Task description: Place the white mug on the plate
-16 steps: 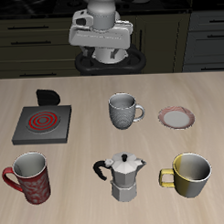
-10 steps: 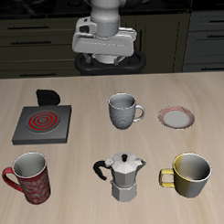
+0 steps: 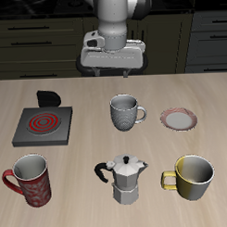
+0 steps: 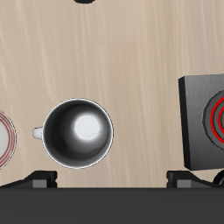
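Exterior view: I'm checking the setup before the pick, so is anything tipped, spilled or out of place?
Nothing stands out. The white mug stands upright beside the plate, which lies flat and bare. The red patterned mug, moka pot and yellow mug are upright, and no spills show.

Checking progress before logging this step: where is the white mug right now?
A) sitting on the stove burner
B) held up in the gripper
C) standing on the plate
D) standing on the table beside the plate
D: the white mug stands upright on the wooden table, apart from the bare plate, with the gripper above and behind it, holding nothing.
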Available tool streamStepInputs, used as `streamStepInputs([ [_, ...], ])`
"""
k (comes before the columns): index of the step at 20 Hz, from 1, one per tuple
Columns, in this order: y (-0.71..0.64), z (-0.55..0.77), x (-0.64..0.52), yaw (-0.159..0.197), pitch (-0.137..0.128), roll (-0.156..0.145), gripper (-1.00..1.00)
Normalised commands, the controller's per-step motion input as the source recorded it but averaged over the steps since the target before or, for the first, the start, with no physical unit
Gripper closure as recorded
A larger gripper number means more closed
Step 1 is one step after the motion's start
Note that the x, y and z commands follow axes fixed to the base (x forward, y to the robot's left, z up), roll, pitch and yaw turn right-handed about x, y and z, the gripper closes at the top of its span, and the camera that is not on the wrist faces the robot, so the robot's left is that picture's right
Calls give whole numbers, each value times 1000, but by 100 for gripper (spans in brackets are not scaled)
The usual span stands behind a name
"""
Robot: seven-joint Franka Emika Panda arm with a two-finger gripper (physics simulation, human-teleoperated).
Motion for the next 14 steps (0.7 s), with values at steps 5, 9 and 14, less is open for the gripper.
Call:
streamStepInputs([
  [5,-82,-264,209,-44,10,28,-100],
  [9,-109,-341,94,-25,10,-15,-100],
  [14,52,-319,-55,-20,10,6,-100],
])
